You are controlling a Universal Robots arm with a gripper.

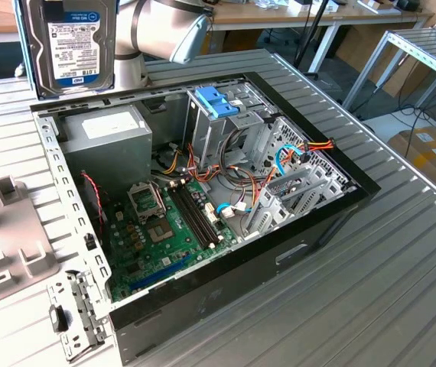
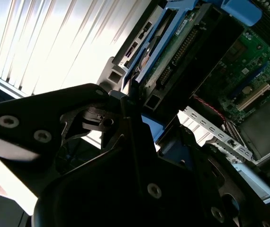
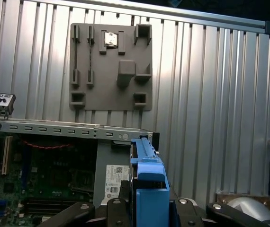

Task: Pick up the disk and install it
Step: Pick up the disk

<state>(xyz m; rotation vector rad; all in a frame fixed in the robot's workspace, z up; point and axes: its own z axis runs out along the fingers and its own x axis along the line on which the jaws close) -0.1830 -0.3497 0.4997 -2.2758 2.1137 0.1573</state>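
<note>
The black claw (image 3: 148, 205) clamps the dark, blue-railed hard disk (image 1: 69, 42). It hangs upright over the open black computer case (image 1: 203, 306).

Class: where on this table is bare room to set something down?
Bare: ribbed table at the exterior view's right of the computer case. Crowded: inside the case; at that view's left, a grey fixture plate and metal bracket.

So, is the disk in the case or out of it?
Out. In the exterior view the disk stands upright in the air above the open case, clamped in the gripper.
</note>
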